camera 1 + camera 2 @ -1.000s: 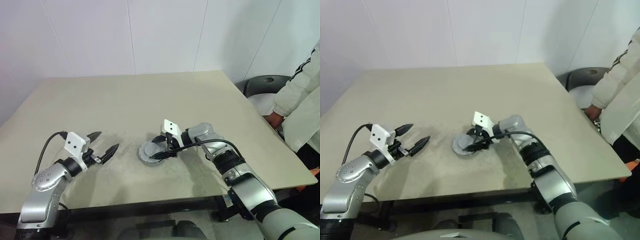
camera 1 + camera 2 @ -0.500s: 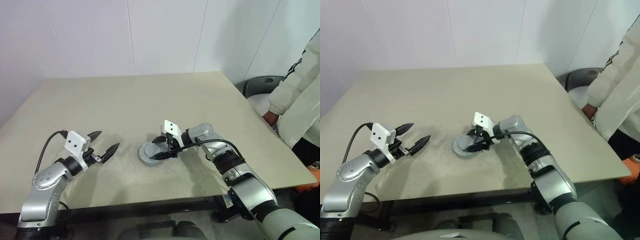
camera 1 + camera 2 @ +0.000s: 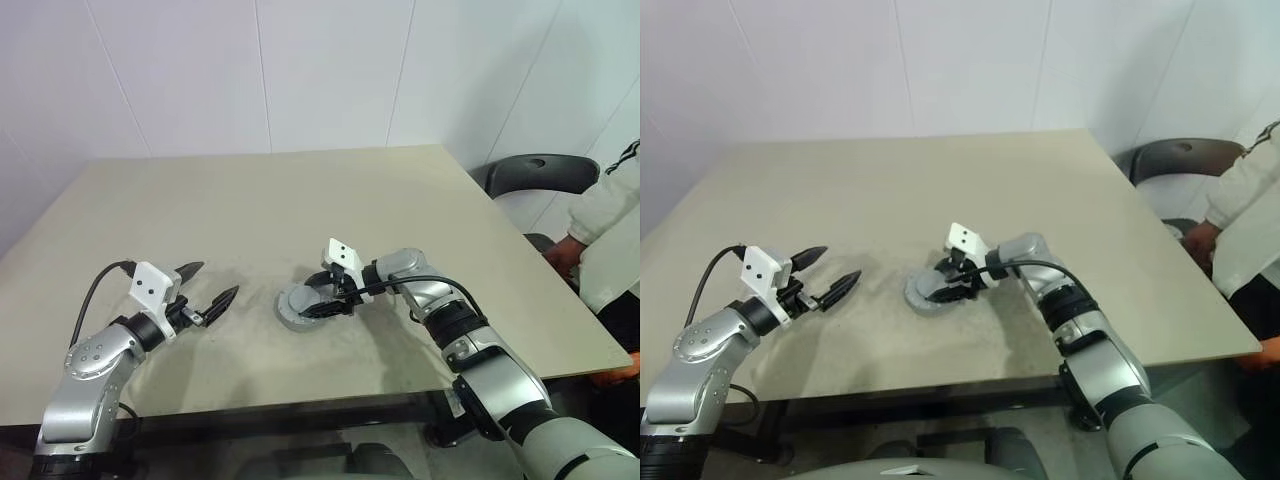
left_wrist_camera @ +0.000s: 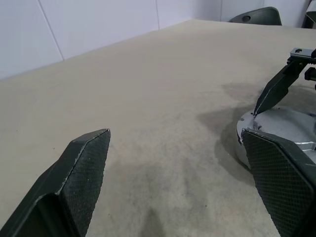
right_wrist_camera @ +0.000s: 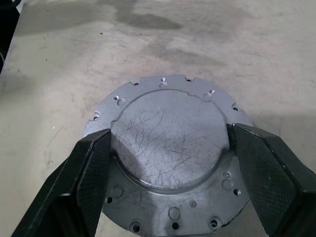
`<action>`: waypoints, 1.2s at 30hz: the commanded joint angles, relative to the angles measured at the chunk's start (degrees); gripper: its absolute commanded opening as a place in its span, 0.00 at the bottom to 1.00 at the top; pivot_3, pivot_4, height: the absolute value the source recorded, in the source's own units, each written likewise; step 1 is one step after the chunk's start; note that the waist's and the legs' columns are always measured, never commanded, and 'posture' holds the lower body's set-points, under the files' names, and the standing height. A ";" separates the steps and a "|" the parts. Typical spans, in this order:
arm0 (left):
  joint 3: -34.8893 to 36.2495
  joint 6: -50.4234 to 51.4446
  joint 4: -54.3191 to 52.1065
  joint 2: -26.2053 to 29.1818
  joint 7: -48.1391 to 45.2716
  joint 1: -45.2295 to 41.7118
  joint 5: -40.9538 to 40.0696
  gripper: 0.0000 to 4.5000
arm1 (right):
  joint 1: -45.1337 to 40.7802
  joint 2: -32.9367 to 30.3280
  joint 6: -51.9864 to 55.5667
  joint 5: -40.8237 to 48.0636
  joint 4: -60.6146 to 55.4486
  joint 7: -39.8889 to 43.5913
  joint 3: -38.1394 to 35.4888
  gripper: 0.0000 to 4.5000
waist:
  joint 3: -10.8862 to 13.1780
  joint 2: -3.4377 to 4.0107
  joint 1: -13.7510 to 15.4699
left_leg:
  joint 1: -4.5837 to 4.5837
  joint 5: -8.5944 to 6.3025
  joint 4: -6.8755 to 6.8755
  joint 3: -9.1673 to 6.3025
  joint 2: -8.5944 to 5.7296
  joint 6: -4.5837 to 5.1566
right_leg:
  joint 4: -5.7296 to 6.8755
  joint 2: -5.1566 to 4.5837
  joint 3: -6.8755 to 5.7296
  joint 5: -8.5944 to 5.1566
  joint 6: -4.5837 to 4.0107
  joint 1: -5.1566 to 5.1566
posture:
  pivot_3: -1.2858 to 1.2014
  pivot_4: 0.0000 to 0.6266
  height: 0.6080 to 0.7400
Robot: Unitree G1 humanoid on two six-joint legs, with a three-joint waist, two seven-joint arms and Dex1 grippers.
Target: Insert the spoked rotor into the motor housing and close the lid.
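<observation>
My left gripper (image 3: 213, 289) hangs spread and empty over the near table (image 3: 200, 200). Farther in, my right gripper (image 5: 168, 148) straddles the lid's (image 5: 170, 143) raised centre, apparently touching both sides; the lid lies flat mid-table.

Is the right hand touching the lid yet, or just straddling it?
Touching. In the right wrist view both black fingers press against opposite sides of the lid's raised centre, with no gap showing.
</observation>
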 commanded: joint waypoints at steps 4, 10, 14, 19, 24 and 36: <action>0.54 -0.50 -1.74 0.16 0.14 -1.13 -0.40 1.00 | -0.57 -0.73 0.89 -0.05 0.31 0.01 -0.86 0.77 | 0.00 0.00 -0.02 | -0.05 0.00 0.00 -0.01 0.00 0.00 | -0.02 -0.01 0.00 0.00 0.00 -0.03 | 0.52 0.00 1.00; 0.64 -0.78 -1.13 0.21 -0.09 -1.37 -0.38 1.00 | -1.06 -1.06 2.21 0.63 -1.43 0.60 -1.44 0.77 | 0.01 0.01 0.03 | -0.09 0.00 -0.01 -0.01 0.00 0.00 | -0.04 -0.02 0.00 0.00 0.00 -0.07 | 0.52 0.00 1.00; 0.43 -1.11 -0.61 0.01 -0.15 -1.60 -0.18 1.00 | -1.04 -0.71 2.42 0.67 -2.22 0.04 -1.53 0.77 | 0.02 0.01 0.02 | -0.13 0.00 -0.01 -0.01 0.00 0.00 | -0.06 -0.03 0.00 0.00 0.00 -0.10 | 0.52 0.00 1.00; 0.40 -1.38 -0.07 -0.10 -0.23 -1.95 -0.06 1.00 | -0.97 0.20 3.84 2.72 -3.27 -0.22 -3.24 0.77 | 0.03 0.03 -0.01 | -0.13 -0.01 -0.02 -0.01 0.00 0.00 | -0.06 -0.03 -0.01 0.00 0.00 -0.11 | 0.52 0.00 1.00; 0.49 -1.43 0.15 -0.06 -0.29 -2.05 -0.06 1.00 | -0.98 -0.25 3.94 3.30 -3.83 -0.10 -3.21 0.77 | 0.05 0.04 -0.01 | -0.19 0.00 -0.03 -0.01 0.00 0.00 | -0.06 -0.03 0.00 0.00 0.00 -0.18 | 0.52 0.00 1.00; 0.55 -1.60 -0.20 -0.11 -0.23 -1.76 -0.01 1.00 | 0.77 -0.21 2.95 3.18 -5.48 -1.52 -3.12 0.77 | 0.06 0.06 -0.01 | -0.23 -0.01 -0.10 -0.01 0.00 0.00 | -0.13 -0.04 0.00 0.00 0.00 -0.22 | 0.52 0.00 1.00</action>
